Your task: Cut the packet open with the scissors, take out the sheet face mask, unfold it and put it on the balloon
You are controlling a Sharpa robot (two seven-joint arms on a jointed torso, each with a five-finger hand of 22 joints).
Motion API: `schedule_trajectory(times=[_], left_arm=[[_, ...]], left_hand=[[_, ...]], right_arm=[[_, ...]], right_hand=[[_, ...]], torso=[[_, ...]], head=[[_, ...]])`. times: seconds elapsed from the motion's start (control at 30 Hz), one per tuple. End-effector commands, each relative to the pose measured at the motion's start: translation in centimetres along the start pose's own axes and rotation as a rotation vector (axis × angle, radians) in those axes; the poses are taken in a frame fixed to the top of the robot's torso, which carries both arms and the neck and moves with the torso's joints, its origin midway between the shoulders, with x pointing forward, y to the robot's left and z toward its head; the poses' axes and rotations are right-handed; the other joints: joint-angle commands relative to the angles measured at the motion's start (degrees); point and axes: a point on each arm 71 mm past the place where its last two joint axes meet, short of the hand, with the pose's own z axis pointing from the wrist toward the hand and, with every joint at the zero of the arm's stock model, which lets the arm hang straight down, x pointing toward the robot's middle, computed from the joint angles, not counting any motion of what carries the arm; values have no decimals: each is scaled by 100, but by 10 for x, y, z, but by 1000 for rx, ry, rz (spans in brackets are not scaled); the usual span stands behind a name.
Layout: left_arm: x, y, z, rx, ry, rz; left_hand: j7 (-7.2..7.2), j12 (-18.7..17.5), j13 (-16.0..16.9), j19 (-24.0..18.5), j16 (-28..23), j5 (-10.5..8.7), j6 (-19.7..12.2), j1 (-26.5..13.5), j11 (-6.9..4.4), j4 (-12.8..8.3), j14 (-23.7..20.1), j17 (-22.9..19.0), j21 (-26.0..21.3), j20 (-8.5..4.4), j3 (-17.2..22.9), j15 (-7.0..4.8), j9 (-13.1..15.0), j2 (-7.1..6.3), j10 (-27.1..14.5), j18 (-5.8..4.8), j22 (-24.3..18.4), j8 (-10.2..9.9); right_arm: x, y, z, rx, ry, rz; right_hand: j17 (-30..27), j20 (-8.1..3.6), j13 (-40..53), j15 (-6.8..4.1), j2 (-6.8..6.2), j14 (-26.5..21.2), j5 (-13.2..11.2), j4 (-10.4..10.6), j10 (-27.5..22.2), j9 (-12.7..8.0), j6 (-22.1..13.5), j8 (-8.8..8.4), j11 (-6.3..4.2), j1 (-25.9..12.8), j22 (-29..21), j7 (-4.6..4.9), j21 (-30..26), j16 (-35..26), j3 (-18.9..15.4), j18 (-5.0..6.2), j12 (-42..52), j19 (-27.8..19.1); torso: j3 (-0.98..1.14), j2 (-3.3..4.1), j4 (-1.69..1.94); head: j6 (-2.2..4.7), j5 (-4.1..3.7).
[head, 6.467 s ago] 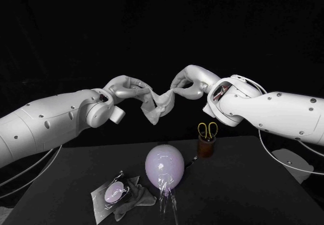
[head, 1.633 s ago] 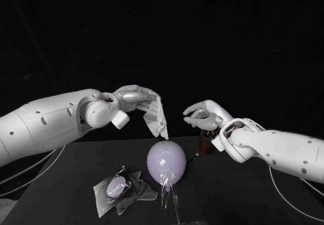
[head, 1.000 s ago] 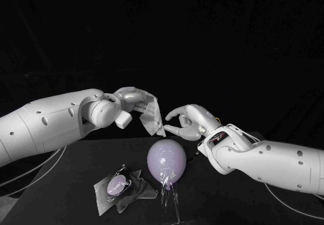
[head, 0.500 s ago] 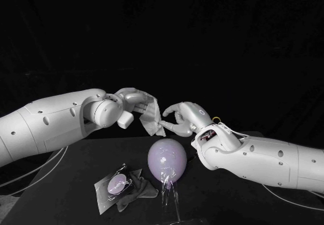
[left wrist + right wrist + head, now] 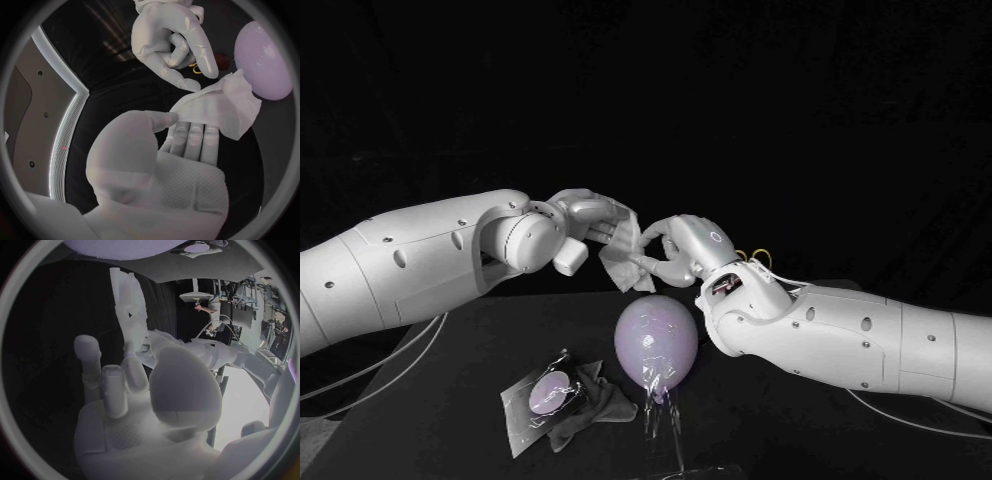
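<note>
My left hand (image 5: 589,222) holds the folded white sheet mask (image 5: 629,262) in the air above the table; the mask hangs down from its fingers. In the left wrist view the mask (image 5: 219,107) lies across that hand's fingers with the thumb on it. My right hand (image 5: 678,248) is right beside it, and a fingertip (image 5: 190,85) touches the mask's free edge without a clear grip. The lilac balloon (image 5: 656,342) stands on the table just below both hands. The cut packet (image 5: 548,402) lies on the table at the front left.
The scissors' yellow handles (image 5: 759,258) peek out behind my right arm, in their dark holder (image 5: 220,61). A clear plastic sheet (image 5: 661,425) trails from the balloon's base toward the table's front edge. My right forearm (image 5: 848,335) spans the table's right side.
My right hand has moved down to the mask's free edge. My left hand has stayed almost still with the mask.
</note>
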Motion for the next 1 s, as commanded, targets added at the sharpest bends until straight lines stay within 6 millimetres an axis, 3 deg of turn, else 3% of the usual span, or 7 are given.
schedule_trajectory(times=[0.03, 0.6, 0.8, 1.0], left_arm=[[3, -2, 1, -1, -4, -7], [8, -2, 0, -4, 15, -4], [9, -2, 0, -5, 22, -5], [12, -2, 0, -5, 31, -6]], left_hand=[[333, -39, -6, 51, 15, 35, 32, 17, 9, 5, 42, -10, 28, 0, -29, 14, 1240, -50, 31, 94, 6, 20], [326, -58, -7, 101, 23, 35, 45, 27, 1, 0, 102, -16, 51, -23, -37, -3, 1203, -54, 56, 95, 11, 26], [325, -62, -8, 111, 24, 35, 47, 29, -1, 0, 113, -17, 55, -27, -39, -6, 1195, -54, 61, 95, 11, 27], [323, -74, -9, 136, 25, 35, 46, 32, -4, -1, 140, -21, 64, -38, -41, -13, 1177, -54, 67, 95, 12, 27]], right_arm=[[3, -1, 2, 13, 11, -21], [10, 2, 8, 26, 29, -29], [11, 3, 9, 29, 25, -28], [12, 3, 10, 36, 23, -33]], right_hand=[[646, -22, 32, -11, 29, 304, -33, 34, 51, 9, 57, 27, -1, -25, 25, -2, 42, 32, -7, -37, 33, 4], [727, -61, 63, -60, 94, 332, -165, 41, 76, 74, 173, 195, -60, -47, 134, -72, 127, 63, -142, -44, 15, 8], [782, -104, 107, -107, 183, 352, -281, -42, 111, 125, 204, 326, -113, 267, 230, -127, 200, 81, -60, -55, 13, 30], [823, -126, 121, -131, 148, 367, -358, -128, 124, 155, 220, 409, -141, 472, 287, -157, 240, 95, -3, -63, -3, 47]], torso=[[-1, -1, -1], [2, 2, -1], [2, -2, -1], [2, -1, -1]], head=[[-4, 3], [6, -8], [-1, -12], [1, -25]])
